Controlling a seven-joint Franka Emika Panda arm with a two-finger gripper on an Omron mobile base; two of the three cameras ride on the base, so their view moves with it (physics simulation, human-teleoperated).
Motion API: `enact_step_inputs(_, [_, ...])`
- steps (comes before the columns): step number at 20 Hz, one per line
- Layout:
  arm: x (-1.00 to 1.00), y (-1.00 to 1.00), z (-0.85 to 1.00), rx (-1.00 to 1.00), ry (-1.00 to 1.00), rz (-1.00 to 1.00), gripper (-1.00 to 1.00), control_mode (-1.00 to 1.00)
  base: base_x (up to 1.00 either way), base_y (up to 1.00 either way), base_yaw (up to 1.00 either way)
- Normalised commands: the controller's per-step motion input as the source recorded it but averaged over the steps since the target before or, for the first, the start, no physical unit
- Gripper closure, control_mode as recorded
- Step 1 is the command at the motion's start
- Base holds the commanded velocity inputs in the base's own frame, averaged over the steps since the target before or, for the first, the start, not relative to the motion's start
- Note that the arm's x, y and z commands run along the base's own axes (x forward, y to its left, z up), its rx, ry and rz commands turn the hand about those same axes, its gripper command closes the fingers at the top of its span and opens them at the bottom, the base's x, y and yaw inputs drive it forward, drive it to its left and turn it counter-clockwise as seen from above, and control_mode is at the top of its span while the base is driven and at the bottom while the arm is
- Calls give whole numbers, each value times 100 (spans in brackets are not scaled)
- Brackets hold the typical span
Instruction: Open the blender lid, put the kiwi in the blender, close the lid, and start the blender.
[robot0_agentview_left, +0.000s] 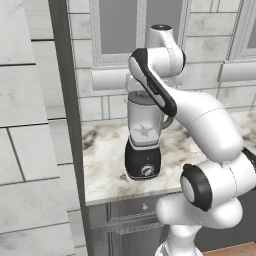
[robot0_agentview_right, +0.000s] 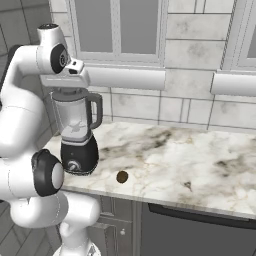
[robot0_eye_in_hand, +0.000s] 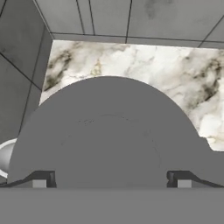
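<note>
Right under the gripper (robot0_eye_in_hand: 111, 180), fingers spread wide, the lid (robot0_eye_in_hand: 109, 140) sits on the blender (robot0_agentview_right: 77, 132) and the kiwi (robot0_agentview_right: 122, 176) lies on the counter (robot0_agentview_right: 200, 160), so every step remains.

White robot arm (robot0_agentview_left: 210, 125) by the blender (robot0_agentview_left: 144, 135)

Smooth, rounded white segments, black bands at the joints, one round white joint cap ringed in black.

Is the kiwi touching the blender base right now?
Apart. The right base view shows bare counter between the kiwi and the blender.
</note>
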Motion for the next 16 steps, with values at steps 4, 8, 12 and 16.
enact_step_inputs(4, [20,1,-24,3,0,0,-100,-100,0,0,0])
enact_step_inputs(8, [0,4,-53,2,0,0,100,-100,0,0,0])
enact_step_inputs(12, [0,36,-38,0,5,0,100,-100,0,0,0])
enact_step_inputs(16, [0,19,-2,3,1,0,100,-100,0,0,0])
